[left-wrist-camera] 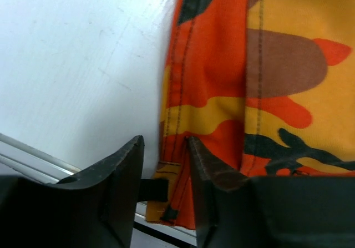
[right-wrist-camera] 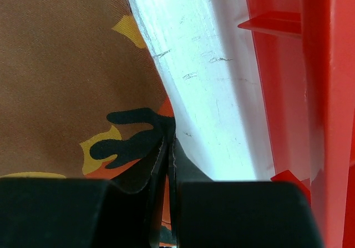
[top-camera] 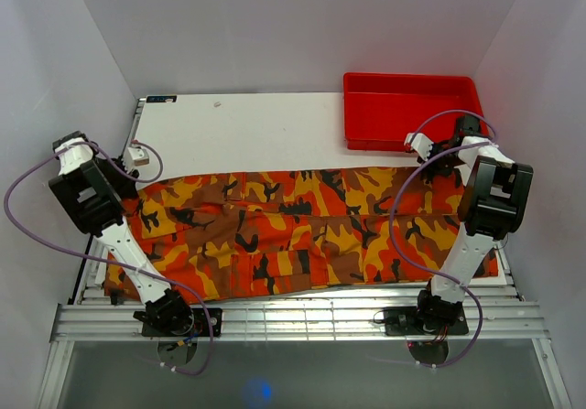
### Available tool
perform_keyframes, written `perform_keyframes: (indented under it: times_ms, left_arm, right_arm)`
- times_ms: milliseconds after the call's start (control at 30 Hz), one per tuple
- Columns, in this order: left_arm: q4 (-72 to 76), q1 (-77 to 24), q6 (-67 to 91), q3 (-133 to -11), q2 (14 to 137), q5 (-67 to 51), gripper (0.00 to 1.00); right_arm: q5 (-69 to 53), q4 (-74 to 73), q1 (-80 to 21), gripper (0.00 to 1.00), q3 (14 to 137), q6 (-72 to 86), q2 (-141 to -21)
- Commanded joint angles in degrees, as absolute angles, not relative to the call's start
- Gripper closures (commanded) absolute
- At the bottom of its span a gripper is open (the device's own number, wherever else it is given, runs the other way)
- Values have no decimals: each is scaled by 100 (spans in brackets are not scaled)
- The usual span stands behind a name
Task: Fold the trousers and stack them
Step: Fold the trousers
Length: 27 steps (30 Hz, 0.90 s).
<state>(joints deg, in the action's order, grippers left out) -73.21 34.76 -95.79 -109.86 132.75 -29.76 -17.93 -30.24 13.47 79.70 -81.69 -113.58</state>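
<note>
Left wrist view: the left gripper (left-wrist-camera: 164, 148) stands part open, jaws astride a stitched edge of the trousers (left-wrist-camera: 249, 92). The right gripper (right-wrist-camera: 169, 142) is pinched tight on their far edge beside the red tray (right-wrist-camera: 294, 104). They lie spread across the white table (top-camera: 256, 125).

The trousers (top-camera: 302, 235) are matt woven cloth with a fine weave and raised, stitched seams. The table (top-camera: 256, 130) is a smooth white board with a soft sheen and faint scuffs and scratches. At the far right, the tray (top-camera: 412, 107) is glossy red plastic. Along the near edge, the rails (top-camera: 302, 322) are ribbed, dull silvery metal. The left gripper (left-wrist-camera: 165, 142) has matt black fingers (left-wrist-camera: 122, 187) that look like slightly grainy plastic.
</note>
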Motion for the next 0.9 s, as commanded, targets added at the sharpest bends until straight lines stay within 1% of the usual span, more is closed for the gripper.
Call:
perform_keyframes:
  times_ms: [0, 33, 67, 167, 200, 267, 467, 533, 567, 667, 700, 767, 800, 867]
  left_arm:
    - [-7005, 3498, -9624, -10679, 13342, -2628, 55]
    - [-7005, 3489, -9633, -10644, 13298, -2628, 61]
    - [-7014, 3489, -9642, -10609, 13228, -2663, 71]
    - [-7092, 3489, -9694, -10564, 12877, -2891, 84]
    - [-7188, 3489, -9686, -10591, 12806, -2953, 93]
    - [-7294, 3489, -9651, -10801, 12657, -3076, 100]
    - [-7243, 3533, -8852, -11644, 12385, -3813, 100]
    - [-6770, 3542, -8535, -11523, 12165, -3928, 100]
    - [-6567, 3551, -8456, -11209, 12016, -3981, 100]
    - [-5312, 3577, -8034, -10444, 11270, -4122, 100]
    - [-4560, 3577, -7911, -9876, 10876, -4157, 100]
    - [-3809, 3603, -7595, -9276, 10487, -4131, 100]
    - [-2927, 3604, -7437, -8681, 10103, -4070, 100]
    - [-1756, 3656, -6911, -8106, 9766, -3991, 100]
  right_arm:
    - [-1644, -3006, 1380, 92, 8121, -8244, -11136]
    - [-1644, -3006, 1397, 92, 8130, -8235, -11118]
    - [-1661, -2997, 1397, 92, 8147, -8183, -11092]
    - [-1766, -3006, 1468, 92, 8288, -8069, -10996]
    - [-1819, -3015, 1494, 92, 8332, -8034, -10969]
    - [-1942, -3015, 1573, 92, 8507, -7928, -10899]
    - [-2285, -2997, 1749, 92, 8850, -7638, -10662]
    - [-2373, -2997, 1819, 92, 8851, -7620, -10548]
    - [-2390, -2997, 1837, 92, 8833, -7620, -10503]
    - [-2522, -2997, 1960, 92, 8824, -7585, -10345]
    - [-2531, -2997, 1986, 92, 8781, -7576, -10301]
    - [-2654, -2988, 2074, 92, 8745, -7533, -10134]
    - [-2698, -2980, 2126, 92, 8719, -7515, -10073]
    - [-2865, -2971, 2188, 92, 8701, -7453, -9880]
